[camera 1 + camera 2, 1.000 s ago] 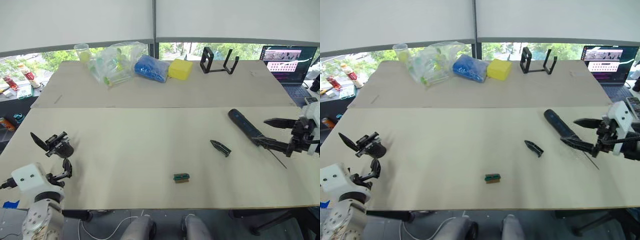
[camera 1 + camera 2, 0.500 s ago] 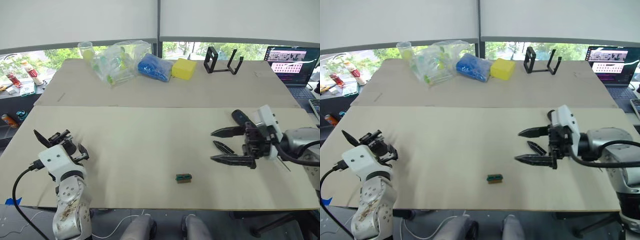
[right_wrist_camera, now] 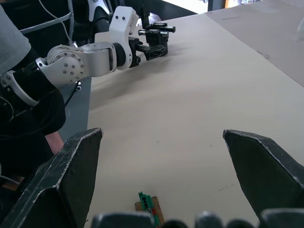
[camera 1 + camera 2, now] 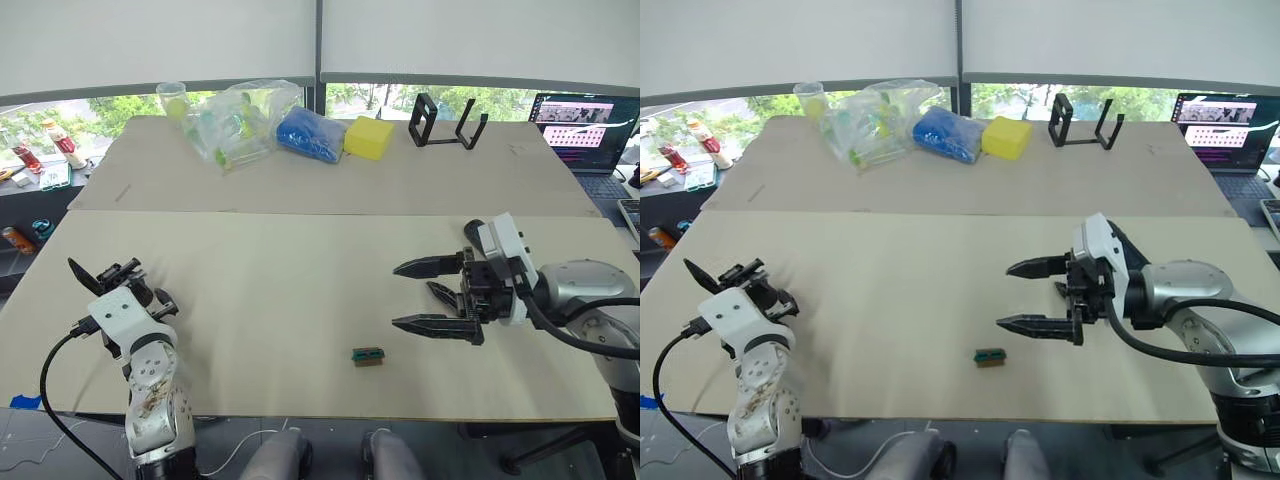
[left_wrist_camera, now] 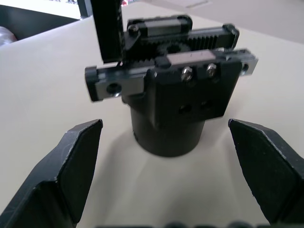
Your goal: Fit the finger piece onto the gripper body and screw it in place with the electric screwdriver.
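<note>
Squarely between the wide-spread left jaws stands the gripper body (image 5: 168, 102).

Pale beige flat counter (image 4: 300, 290); small green block (image 4: 366, 355) with a brown base at lower centre. At the top: bright yellow sponge-like block (image 4: 366, 138), crumpled blue bag (image 4: 308, 136), clear plastic bag (image 4: 235, 122) with green-tinted contents. Black mechanical gripper body (image 5: 166, 95) bears silver screws.

The right hand (image 4: 412, 297) reaches inward, fingers spread wide; the left hand (image 5: 166, 166) sits low, fingers apart.
</note>
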